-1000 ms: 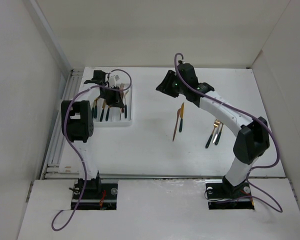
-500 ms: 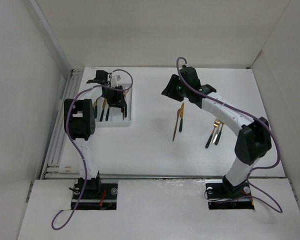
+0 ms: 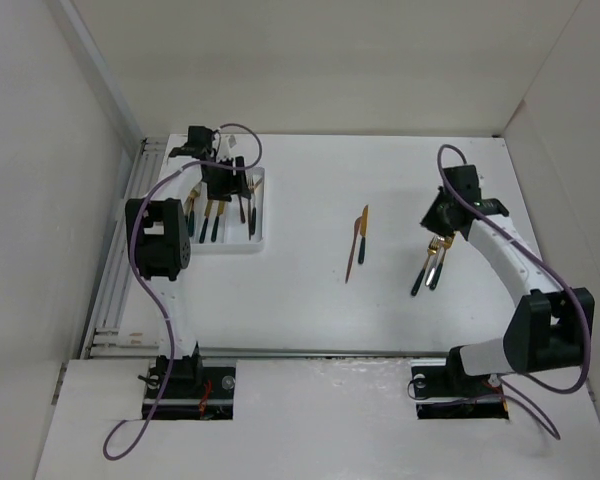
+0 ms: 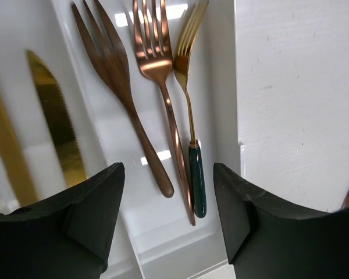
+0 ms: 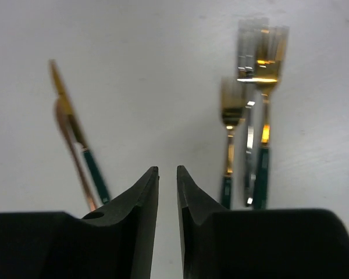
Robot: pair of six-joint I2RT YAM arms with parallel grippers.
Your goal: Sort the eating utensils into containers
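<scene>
left fingers spread wide; right fingers nearly touching, narrow gap

A flat, matte white bench fills the middle of the overhead view, and its pale surface is also the background in both wrist views. Plain white panel walls enclose it on three sides: a back wall, a slanting left wall and a right wall. A silvery slotted metal rail runs along the bench's left edge, and a similar strip lies along its near edge. Nearer still sits a lighter white board.
</scene>
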